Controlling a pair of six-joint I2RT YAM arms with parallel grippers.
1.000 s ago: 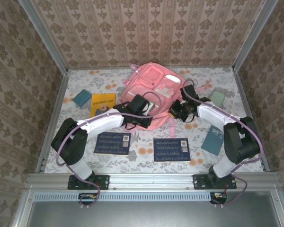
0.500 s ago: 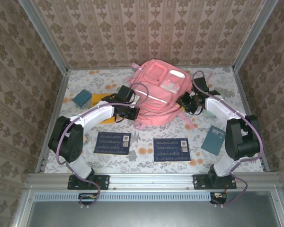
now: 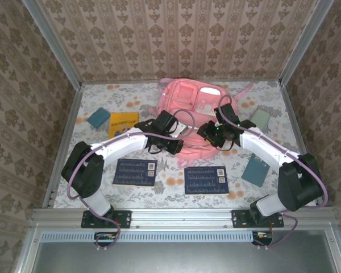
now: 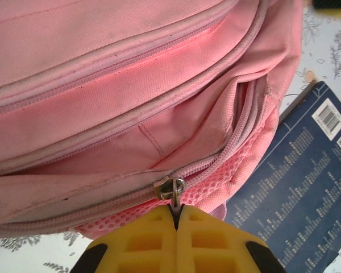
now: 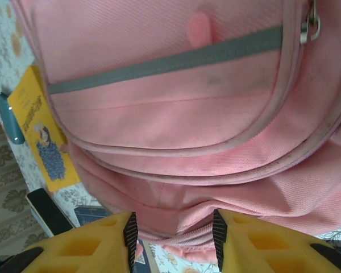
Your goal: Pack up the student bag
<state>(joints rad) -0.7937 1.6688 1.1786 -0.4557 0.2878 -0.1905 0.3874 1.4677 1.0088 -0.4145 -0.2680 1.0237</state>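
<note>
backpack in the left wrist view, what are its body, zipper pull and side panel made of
Backpack: matte woven fabric, probably polyester or nylon; fine weave and stitched seams show. Zipper pull: metal, shiny grey glints. Side panel: pink mesh, open holes visible.

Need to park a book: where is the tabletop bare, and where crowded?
Bare: the far-left corner of the table behind the teal book and yellow book, and the strip between the left blue book and middle blue book. Crowded: the near edge of the student bag, where the left gripper and right gripper sit.
</note>
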